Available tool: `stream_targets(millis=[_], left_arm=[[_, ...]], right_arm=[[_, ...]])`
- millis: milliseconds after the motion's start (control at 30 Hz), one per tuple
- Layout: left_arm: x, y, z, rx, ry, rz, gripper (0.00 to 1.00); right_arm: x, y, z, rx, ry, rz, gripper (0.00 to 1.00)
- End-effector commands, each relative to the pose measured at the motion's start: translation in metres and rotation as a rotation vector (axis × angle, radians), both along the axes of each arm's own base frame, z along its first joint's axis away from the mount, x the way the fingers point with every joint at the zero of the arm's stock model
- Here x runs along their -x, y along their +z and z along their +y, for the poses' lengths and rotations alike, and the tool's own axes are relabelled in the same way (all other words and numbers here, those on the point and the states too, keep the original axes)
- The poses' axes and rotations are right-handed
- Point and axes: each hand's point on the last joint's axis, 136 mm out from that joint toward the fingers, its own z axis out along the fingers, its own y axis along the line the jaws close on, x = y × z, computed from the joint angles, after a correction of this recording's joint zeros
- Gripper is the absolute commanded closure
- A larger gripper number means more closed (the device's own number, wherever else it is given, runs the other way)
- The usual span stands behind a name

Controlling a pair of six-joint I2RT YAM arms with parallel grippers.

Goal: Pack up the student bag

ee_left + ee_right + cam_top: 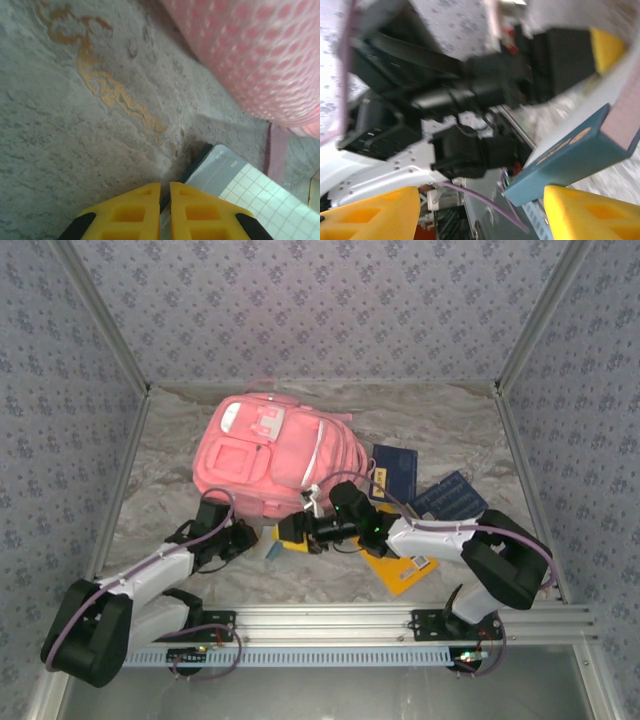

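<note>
The left end effector is closed, its yellow fingers all but touching. A gridded book's dark edge runs into the slit between them, and I cannot tell whether it is pinched there. The right end effector stands wide open with nothing gripped between its fingers. That wrist view is badly blurred.

The bag lies flat at the back of the desk, left of centre, pockets up. Its near edge is mostly in view between and above the wrists. From the left wrist its pink mesh is cut off by the frame's top and right edges, and a strap trails onto the desk.

Bare desk lies left of the bag and behind it up to the walls. The right side is crowded. An orange book is half covered by the right arm, with two dark blue books beyond it. The nearer blue book sits just beside the bag.

From above, the end effectors sit near each other below the bag, a teal book peeking out between them. The right wrist view brings that teal book close, tilted, just above its right finger, with the left arm's dark links behind. Whether it is the gridded book I cannot tell.
</note>
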Motion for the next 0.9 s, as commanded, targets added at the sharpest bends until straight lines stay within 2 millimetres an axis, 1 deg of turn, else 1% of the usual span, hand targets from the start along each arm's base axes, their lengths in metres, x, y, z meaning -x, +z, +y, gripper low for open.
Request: stream_targets(millis=[0,133,200,267,400,567,667,767,800,867], left_arm=[[0.061,-0.026,-0.006,0.036,-0.087,0.248,0.90],[0.061,-0.025,-0.004,0.029,-0.077,0.243,0.89],[0.061,-0.023,-0.003,0.026,-0.075,0.237,0.89],[0.061,-0.022,-0.002,0.025,-0.070,0.232,0.89],[0.060,-0.019,0.000,0.011,-0.070,0.217,0.88],[0.061,-0.022,0.003,-0.010,-0.076,0.215,0.88],[0.060,-0.023,0.004,-0.018,-0.078,0.214,0.88],[0.060,-0.024,0.005,-0.028,-0.086,0.213,0.88],[0.059,-0.024,0.005,-0.030,-0.087,0.213,0.88],[0.058,-0.024,0.004,-0.032,-0.090,0.212,0.88]], right_arm=[[-0.026,-0.006,0.010,0.004,-0.093,-0.071,0.30],[-0.033,-0.013,0.016,0.015,-0.099,-0.077,0.30],[-0.034,-0.018,0.018,0.023,-0.094,-0.077,0.30],[-0.033,-0.029,0.017,0.047,-0.094,-0.064,0.30],[-0.030,-0.052,0.011,0.097,-0.085,-0.040,0.29],[-0.031,-0.067,0.000,0.153,-0.064,-0.045,0.28],[-0.035,-0.077,-0.013,0.204,-0.067,-0.049,0.28],[-0.041,-0.083,-0.020,0.208,-0.070,-0.034,0.34],[-0.042,-0.085,-0.020,0.207,-0.068,-0.030,0.39],[-0.043,-0.088,-0.017,0.202,-0.055,-0.022,0.53]])
